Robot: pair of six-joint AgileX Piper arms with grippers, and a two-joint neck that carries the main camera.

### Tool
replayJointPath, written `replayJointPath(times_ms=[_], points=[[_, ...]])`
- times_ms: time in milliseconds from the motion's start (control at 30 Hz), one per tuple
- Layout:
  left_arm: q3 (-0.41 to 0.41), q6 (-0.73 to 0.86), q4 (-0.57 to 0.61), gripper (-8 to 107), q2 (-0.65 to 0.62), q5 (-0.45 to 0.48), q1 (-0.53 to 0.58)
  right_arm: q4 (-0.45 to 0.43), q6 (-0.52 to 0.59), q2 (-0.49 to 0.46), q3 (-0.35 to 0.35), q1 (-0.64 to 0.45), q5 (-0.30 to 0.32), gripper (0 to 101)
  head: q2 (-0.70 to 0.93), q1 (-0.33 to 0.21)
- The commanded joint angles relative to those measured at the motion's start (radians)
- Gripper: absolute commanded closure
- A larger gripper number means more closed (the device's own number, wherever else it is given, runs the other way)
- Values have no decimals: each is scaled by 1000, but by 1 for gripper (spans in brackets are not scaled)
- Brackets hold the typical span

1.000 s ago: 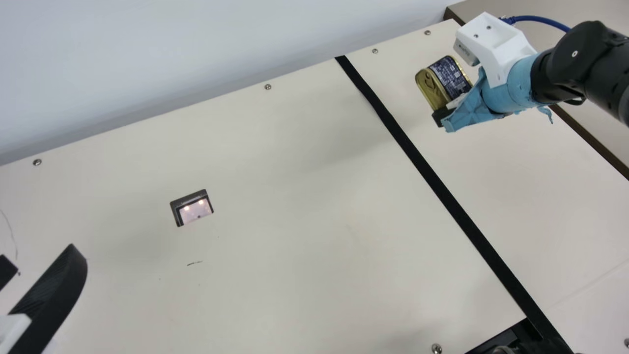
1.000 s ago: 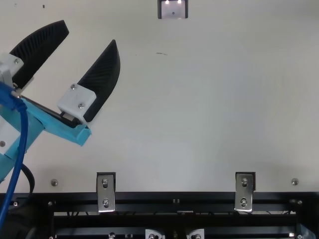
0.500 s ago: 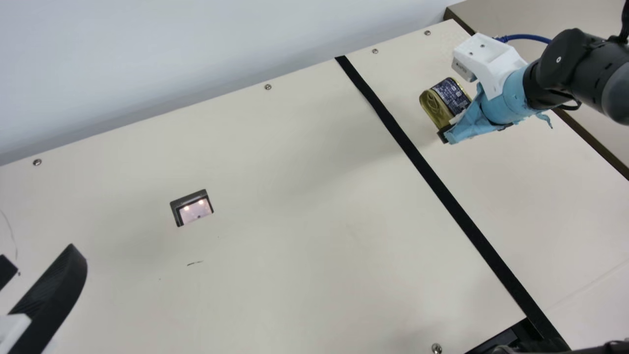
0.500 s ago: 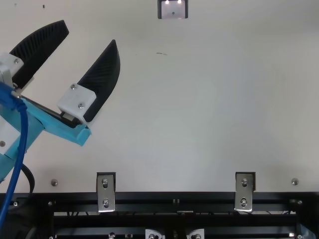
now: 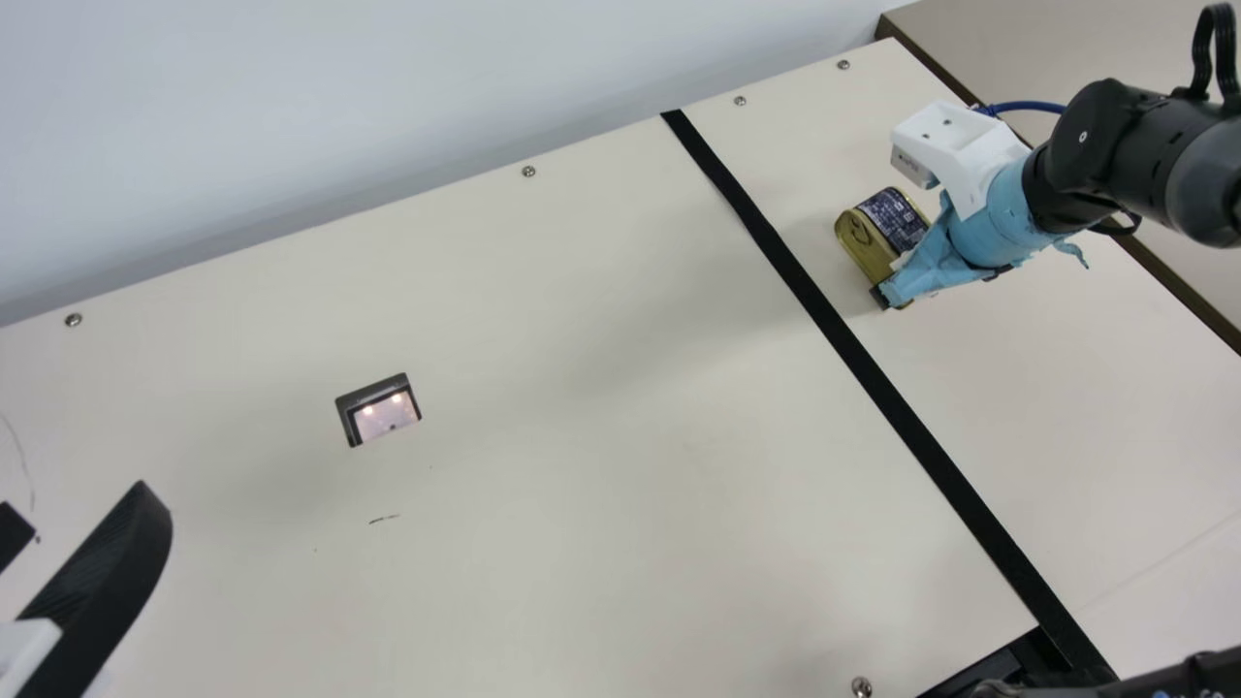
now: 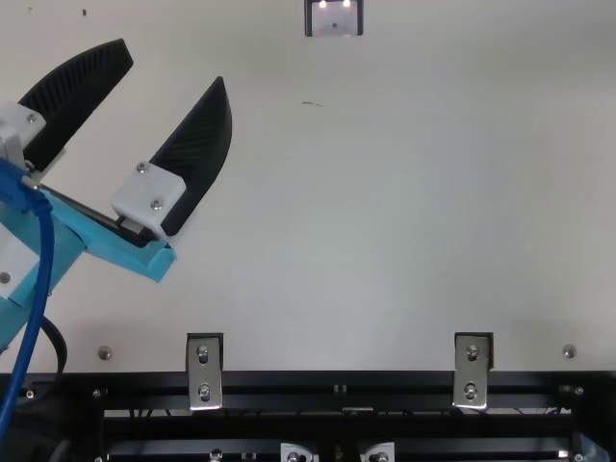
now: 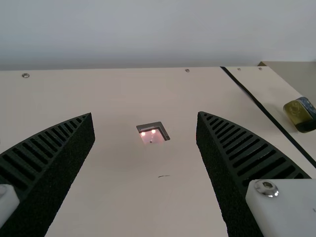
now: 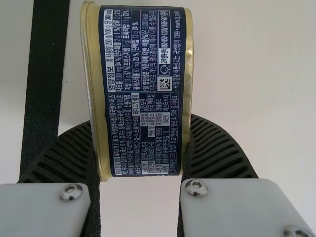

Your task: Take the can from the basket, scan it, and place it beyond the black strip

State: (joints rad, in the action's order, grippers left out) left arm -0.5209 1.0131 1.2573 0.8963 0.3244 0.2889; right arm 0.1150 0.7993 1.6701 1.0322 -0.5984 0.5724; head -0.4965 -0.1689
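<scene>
- In the main view, the can (image 5: 875, 237) is clamped in the jaws of the right gripper (image 5: 899, 260), on the far side of the black strip (image 5: 836, 325) from the scanner window (image 5: 388, 417). The placing step is judged to be in hand, with the scan presumably done. Whether the table (image 5: 582, 504) is touched by the can cannot be told for sure; what is called for next is a gentle settling, then a release and a clear lift away. Glossy gold metal with rounded corners is shown at the lid, and crinkled blue wrapping (image 5: 936, 262) is seen around the gripper.
- In the top view, the left gripper (image 6: 177, 60) is held with its jaws wide apart around nothing; its black fingers are curved to points and finely ribbed, and white blocks are screwed on at their roots.
- In the left wrist view, the same spread is confirmed, with deep slots cut across the fingers and grainy sides. The can is seen well off, past the strip.
- In the right wrist view, the can is pinched between ribbed black pads (image 8: 215, 150), its dark blue, densely printed label (image 8: 143, 98) framed by smooth gold rims. The matte strip is seen beside it, with pale tabletop between.
</scene>
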Motion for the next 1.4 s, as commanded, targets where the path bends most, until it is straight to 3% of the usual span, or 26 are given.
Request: replayJointPath(times_ms=[0,267,733,1367], points=[[0,0,0,9,0,0,0,-8,-4,2,-1,-1,1,0,-17,-35],[0,0,0,9,0,0,0,21,-10,-14,2,2,4,0,-17,-35],[0,0,0,9,0,0,0,294,46,-122,35,90,21,0,2,-37],[0,0,0,9,0,0,0,502,118,-217,17,237,23,0,279,-72]])
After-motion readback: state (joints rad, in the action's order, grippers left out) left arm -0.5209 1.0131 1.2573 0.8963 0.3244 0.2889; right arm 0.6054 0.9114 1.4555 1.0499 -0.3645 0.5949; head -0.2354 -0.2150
